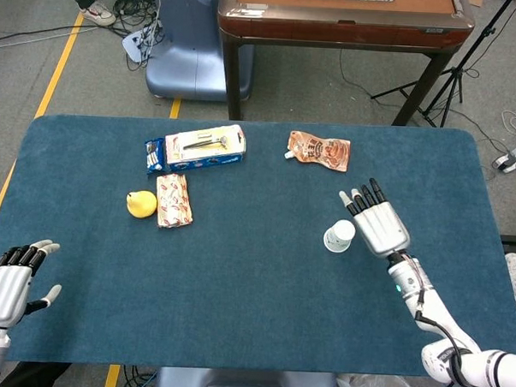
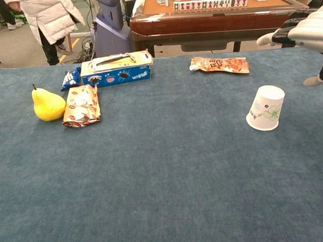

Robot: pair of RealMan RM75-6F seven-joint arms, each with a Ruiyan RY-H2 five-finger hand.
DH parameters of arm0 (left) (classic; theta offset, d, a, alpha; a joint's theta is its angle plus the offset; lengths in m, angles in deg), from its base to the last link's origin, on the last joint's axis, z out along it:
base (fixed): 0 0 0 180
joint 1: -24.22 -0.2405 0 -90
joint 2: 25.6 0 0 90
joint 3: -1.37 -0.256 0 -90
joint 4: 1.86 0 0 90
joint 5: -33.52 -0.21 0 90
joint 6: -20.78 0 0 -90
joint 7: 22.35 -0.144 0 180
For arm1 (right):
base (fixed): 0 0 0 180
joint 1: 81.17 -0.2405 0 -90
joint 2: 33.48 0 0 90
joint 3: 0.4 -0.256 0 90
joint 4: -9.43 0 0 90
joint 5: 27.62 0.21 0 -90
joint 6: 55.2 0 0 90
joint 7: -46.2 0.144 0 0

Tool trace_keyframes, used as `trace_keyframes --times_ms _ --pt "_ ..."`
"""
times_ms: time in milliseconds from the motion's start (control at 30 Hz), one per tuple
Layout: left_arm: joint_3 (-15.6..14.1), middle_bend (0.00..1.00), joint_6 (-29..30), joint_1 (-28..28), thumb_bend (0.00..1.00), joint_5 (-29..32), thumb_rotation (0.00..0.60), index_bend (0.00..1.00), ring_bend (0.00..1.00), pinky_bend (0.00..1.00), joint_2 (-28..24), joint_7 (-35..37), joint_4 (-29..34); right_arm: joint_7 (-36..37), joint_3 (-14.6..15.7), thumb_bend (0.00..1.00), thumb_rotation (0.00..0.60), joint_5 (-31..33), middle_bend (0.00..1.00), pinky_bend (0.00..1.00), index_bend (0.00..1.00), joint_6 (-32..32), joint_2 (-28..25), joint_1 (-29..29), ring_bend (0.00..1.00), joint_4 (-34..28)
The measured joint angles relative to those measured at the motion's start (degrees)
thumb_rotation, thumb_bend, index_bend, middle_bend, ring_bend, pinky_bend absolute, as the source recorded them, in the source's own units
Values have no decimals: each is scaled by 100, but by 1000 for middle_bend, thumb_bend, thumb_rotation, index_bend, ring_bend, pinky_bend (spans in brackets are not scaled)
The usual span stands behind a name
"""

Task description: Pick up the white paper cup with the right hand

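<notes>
The white paper cup (image 1: 339, 236) (image 2: 266, 108) stands mouth-down on the blue table, slightly tilted, right of centre. My right hand (image 1: 380, 226) (image 2: 308, 30) hovers just right of the cup, fingers spread and straight, holding nothing and apart from the cup. My left hand (image 1: 7, 287) hovers over the table's near left corner, fingers apart and empty; the chest view does not show it.
A blue box (image 1: 197, 148) (image 2: 116, 69), a snack packet (image 1: 173, 200) (image 2: 82, 105) and a yellow pear (image 1: 140, 204) (image 2: 48, 104) lie at the left. An orange pouch (image 1: 319, 150) (image 2: 220, 65) lies far centre-right. A brown table (image 1: 343, 17) stands beyond the far edge.
</notes>
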Motion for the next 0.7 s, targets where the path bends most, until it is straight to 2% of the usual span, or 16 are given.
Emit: trace_keyframes --times_ms 333,700 --pt "81 220 -34 77 198 65 600 248 209 176 26 -75 42 1887 26 185 600 -208 283 126 94 772 -775 1009 214 -666" --pt "114 220 20 115 198 31 600 249 209 176 41 -214 181 3162 293 185 600 -706 309 126 126 1998 -1029 2285 245 -745"
